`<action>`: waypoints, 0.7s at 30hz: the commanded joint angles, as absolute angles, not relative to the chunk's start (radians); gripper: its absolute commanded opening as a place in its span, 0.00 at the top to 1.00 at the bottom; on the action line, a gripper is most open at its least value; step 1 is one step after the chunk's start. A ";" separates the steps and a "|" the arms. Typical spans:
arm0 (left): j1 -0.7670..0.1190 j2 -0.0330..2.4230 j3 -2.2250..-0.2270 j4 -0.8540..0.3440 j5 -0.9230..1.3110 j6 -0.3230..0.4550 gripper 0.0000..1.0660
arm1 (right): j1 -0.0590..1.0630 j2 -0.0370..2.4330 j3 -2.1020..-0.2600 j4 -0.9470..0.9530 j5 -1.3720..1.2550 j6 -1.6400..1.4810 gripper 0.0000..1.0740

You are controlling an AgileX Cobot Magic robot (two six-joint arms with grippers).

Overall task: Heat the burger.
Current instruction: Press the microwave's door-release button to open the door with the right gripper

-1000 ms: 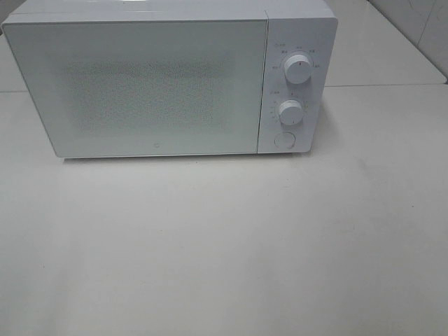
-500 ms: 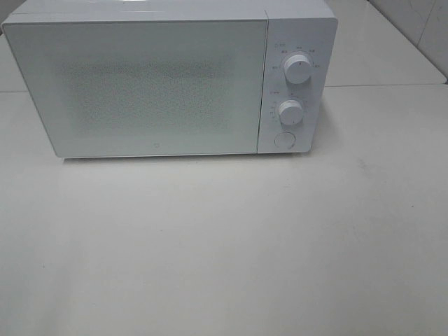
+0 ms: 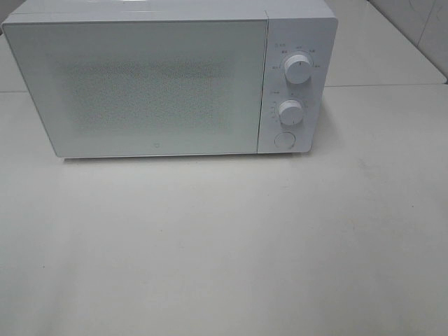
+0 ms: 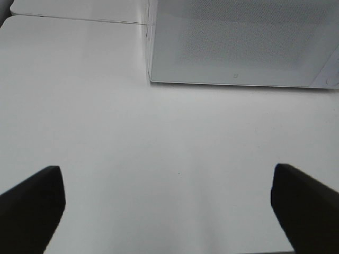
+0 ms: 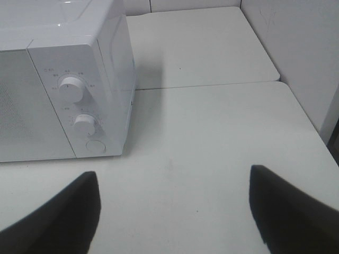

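Kitchen-style test bench, prob. a robotics lab, not a home.
Main kitchen cue: a white microwave w/ shut speckled-mesh door. Its ctrl panel on the right has an upper knob, a lower knob & a round button under them. It stands at the back of a plain off-white tabletop built from sep. slabs w/ rounded corners; a seam runs btwn slabs just right of the microwave. Smooth white wall panels close the far right side. Light is flat & even. A uniform white surface filmed from one high cam + two wrist cams reads as a lab/demo rig dressed as a counter.
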State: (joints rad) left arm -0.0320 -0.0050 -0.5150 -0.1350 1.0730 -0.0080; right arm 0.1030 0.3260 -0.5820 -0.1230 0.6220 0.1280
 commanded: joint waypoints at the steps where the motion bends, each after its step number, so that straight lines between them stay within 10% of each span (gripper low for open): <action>1: -0.028 -0.020 -0.514 -0.138 1.063 -0.016 0.08 | 0.100 0.396 -0.586 -0.125 0.527 0.114 0.29; 21: -0.028 -0.020 -0.514 -0.138 1.063 -0.016 0.08 | 0.100 0.857 -0.439 -0.136 -0.148 0.255 0.38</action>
